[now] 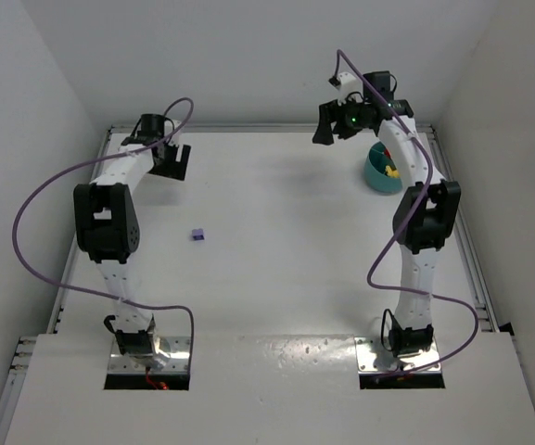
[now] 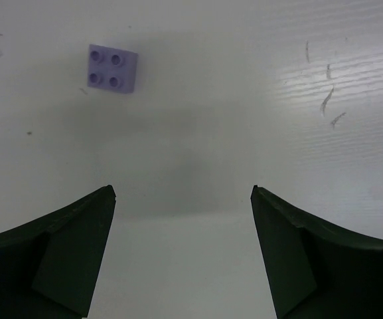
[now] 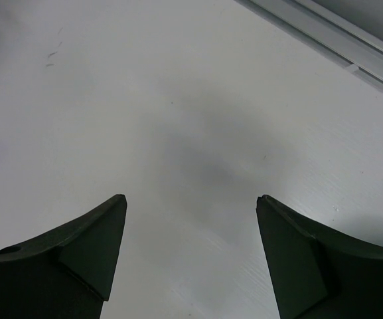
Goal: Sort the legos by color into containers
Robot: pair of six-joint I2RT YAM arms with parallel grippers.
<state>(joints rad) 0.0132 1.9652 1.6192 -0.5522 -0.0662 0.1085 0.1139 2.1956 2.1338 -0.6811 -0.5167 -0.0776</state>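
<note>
Top external view, from the left: your left gripper (image 1: 170,159) hangs at the far left of the table (image 1: 276,213), jaws spread and empty, so it looks free to fetch. Its wrist camera shows the purple brick (image 2: 113,68) lying studs-up, ahead of the fingers and off to one side, not between them; you'd have to re-aim before closing. Further right, your right gripper (image 1: 337,120) is raised high, jaws apart and empty, near the dish (image 1: 374,176). The dish seems to hold yellow bricks, though the arm hides much of it.
</note>
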